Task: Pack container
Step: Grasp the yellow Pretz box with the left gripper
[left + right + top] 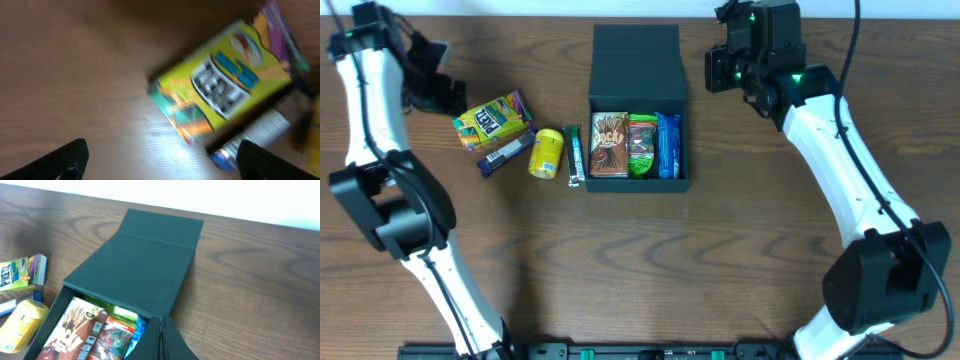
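The dark teal container (680, 178) stands open mid-table, its lid (635, 52) laid flat behind it. Inside lie a brown stick-biscuit box (609, 143), a green-red packet (641, 145) and a blue packet (667, 145). My right gripper (162, 341) is shut and empty, hovering by the container's right wall (165, 305). My left gripper (162, 162) is open, with wood between its fingers (65, 160). It hangs just short of a yellow-green snack box (225, 85) and a blue-white bar (255, 135).
Left of the container lie the yellow-green box (493, 118), the blue-white bar (505, 152), a yellow tub (547, 152) and a slim dark bar (574, 155). The table's far edge runs just behind the lid.
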Controlling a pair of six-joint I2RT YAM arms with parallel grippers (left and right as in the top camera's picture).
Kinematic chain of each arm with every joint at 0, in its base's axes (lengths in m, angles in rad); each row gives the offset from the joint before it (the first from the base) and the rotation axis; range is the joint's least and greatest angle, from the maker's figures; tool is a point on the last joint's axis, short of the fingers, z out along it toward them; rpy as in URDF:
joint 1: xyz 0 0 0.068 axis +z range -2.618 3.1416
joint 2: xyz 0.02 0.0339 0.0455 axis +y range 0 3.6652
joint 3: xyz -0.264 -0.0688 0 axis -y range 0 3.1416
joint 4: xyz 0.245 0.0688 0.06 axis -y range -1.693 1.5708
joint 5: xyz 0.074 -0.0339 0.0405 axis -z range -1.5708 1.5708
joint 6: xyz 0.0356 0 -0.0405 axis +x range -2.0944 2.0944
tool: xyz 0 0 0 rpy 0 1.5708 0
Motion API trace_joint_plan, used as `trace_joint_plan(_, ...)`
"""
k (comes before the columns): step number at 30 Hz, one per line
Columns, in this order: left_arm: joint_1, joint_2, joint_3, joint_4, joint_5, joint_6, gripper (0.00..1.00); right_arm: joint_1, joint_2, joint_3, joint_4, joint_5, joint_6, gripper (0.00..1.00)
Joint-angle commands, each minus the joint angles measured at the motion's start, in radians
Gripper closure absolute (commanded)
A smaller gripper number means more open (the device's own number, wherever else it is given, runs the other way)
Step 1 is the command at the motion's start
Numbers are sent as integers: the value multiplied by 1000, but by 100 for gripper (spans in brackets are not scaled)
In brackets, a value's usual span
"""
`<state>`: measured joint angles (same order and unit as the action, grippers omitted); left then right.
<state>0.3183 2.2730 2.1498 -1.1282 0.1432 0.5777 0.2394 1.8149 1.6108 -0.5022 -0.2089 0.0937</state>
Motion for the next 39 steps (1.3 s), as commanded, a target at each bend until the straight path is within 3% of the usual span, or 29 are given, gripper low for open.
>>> trace_joint_plan(1,-45,-25,-4,45,-98,154,4,-7,-8,9,10,3,-20,86)
trace_joint_plan(2,-51,-24,-4,65,-86,178,4,-7,-8,9,12,3,-20,75)
trace_joint_plan(4,-53,-20,-4,107,-11,224,5,-7,-8,9,13,2,-20,15)
trace_joint_plan(5,-50,-19,-4,119,36,258,4,-7,-8,9,12,2,-20,1)
trace_joint_plan(16,-46,-19,-6,99,225,513,5,-5,-8,9,-77,2,-21,1)
trace_joint_plan(23,-62,-15,-16,68,227,672,5,-5,-8,9,-78,2,-21,1)
trace_joint_plan(32,-64,-4,-76,4,185,721,4,-5,-8,9,-78,2,-21,1)
trace_joint_plan(39,-64,-3,-181,110,116,736,5,-5,-8,9,-78,2,-21,1)
